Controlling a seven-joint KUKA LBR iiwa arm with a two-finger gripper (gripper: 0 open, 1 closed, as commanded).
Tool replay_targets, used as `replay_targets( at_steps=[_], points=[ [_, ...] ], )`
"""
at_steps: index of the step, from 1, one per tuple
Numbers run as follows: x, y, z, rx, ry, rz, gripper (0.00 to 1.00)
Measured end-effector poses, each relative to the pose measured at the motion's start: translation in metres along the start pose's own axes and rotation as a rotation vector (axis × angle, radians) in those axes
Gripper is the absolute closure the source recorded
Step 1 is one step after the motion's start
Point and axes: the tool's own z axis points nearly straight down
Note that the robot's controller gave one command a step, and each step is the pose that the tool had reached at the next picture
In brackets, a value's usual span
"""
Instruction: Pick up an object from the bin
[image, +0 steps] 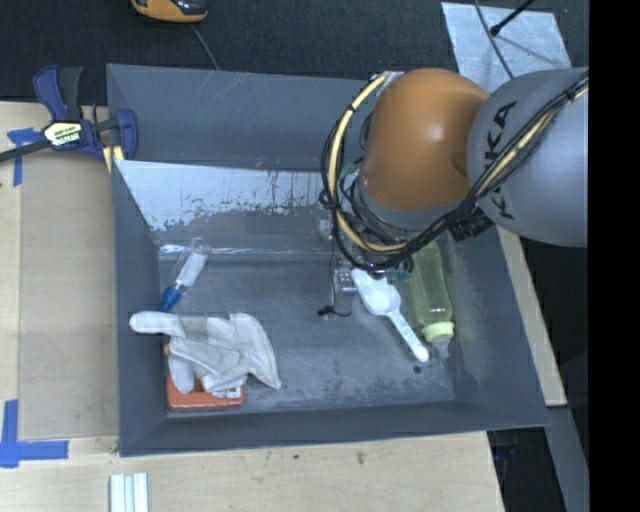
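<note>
The arm's orange wrist cover (425, 135) mostly hides the jaws beside a white spoon (395, 312); their opening cannot be told.

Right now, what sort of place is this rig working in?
Probably a robotics lab's bin-picking station: a grey metal bin holds unrelated oddments, a white glove, a white spoon and a yellow-green bottle, with a KUKA arm over it.

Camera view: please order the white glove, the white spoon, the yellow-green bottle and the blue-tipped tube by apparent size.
1. white glove
2. white spoon
3. blue-tipped tube
The yellow-green bottle is partly hidden under the arm, so I leave it unranked.
</note>
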Motion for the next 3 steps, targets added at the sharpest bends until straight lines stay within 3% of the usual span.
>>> replay_targets(
  at_steps=[1, 2, 3],
  points=[
    [-0.001, 0.000, -0.005, 0.000, -0.009, 0.002, 0.00],
    [-0.005, 0.049, 0.067, 0.000, -0.011, -0.100, 0.00],
    [0.030, 0.065, 0.079, 0.001, -0.004, -0.211, 0.00]
  ],
)
